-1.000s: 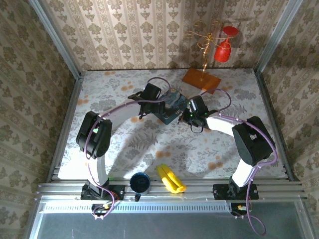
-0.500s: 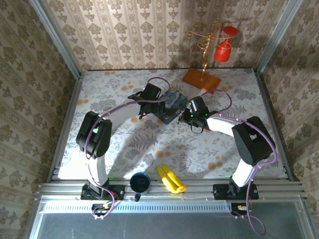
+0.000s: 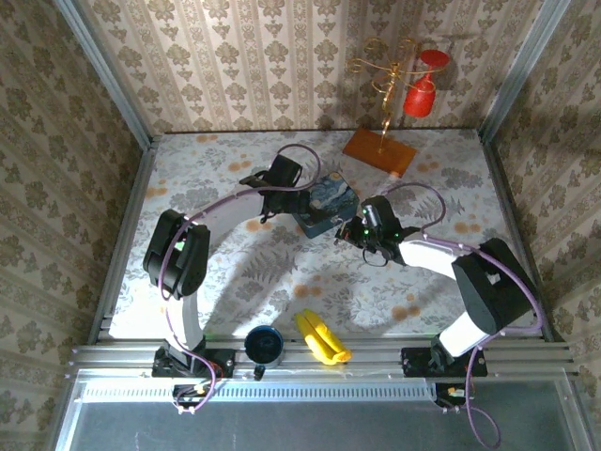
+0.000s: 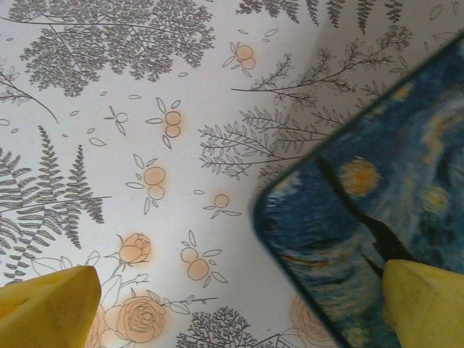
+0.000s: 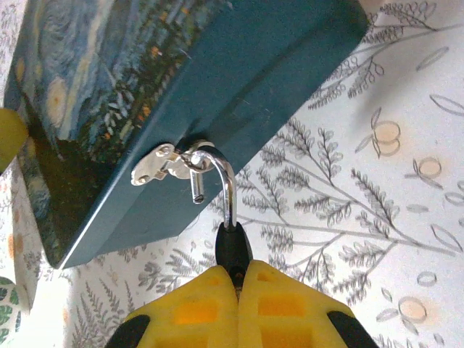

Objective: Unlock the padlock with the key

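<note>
The blue painting-printed box [image 5: 217,72] lies on the floral table, and a silver hasp [image 5: 156,165] sticks out of its side. The padlock [image 5: 233,246] hangs from that hasp by its silver shackle [image 5: 228,188], whose short end stands free of the dark body. My right gripper [image 5: 237,275] is shut on the padlock's body, just off the box's near right side [image 3: 352,231]. My left gripper [image 4: 235,304] is open above the table, one yellow finger [image 4: 424,301] over the box's corner [image 4: 377,196], at the box's left [image 3: 299,200]. The key is hidden.
A banana [image 3: 321,338] and a blue mug [image 3: 264,344] sit by the near rail. At the back stands a gold rack on an orange base [image 3: 379,150] with a red glass [image 3: 421,94]. Papered walls close in the table.
My right gripper has pulled back toward the near right with the padlock. The box has turned with it and now shows more of its painted lid. The left arm barely moved.
</note>
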Action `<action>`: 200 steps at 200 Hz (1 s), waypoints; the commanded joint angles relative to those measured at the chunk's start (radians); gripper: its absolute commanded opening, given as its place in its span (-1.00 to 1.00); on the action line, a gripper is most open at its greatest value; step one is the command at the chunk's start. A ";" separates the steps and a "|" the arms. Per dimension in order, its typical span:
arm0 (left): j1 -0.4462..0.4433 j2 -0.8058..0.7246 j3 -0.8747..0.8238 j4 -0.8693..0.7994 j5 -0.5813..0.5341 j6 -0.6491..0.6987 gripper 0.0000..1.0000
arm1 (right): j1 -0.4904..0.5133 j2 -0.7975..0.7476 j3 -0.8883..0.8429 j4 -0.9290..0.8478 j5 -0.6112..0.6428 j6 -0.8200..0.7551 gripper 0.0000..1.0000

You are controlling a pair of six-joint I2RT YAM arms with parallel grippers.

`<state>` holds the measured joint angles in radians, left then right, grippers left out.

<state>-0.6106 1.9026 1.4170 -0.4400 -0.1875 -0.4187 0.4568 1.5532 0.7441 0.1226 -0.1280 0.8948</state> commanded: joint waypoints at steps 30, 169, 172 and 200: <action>0.038 0.037 0.022 -0.124 -0.045 0.034 1.00 | 0.045 -0.087 -0.072 -0.039 0.124 0.059 -1.00; -0.131 -0.138 -0.074 -0.072 0.076 -0.103 1.00 | 0.059 -0.042 -0.086 0.037 0.150 0.092 -1.00; -0.134 -0.141 -0.077 -0.067 0.078 -0.109 1.00 | 0.060 -0.043 -0.087 0.037 0.151 0.092 -1.00; -0.143 -0.165 -0.109 0.008 0.088 -0.150 1.00 | 0.061 -0.050 -0.093 0.034 0.154 0.095 -1.00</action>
<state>-0.7460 1.7809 1.3342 -0.4946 -0.1284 -0.5091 0.5098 1.5208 0.6678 0.1326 -0.0101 0.9733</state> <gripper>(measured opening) 0.998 0.046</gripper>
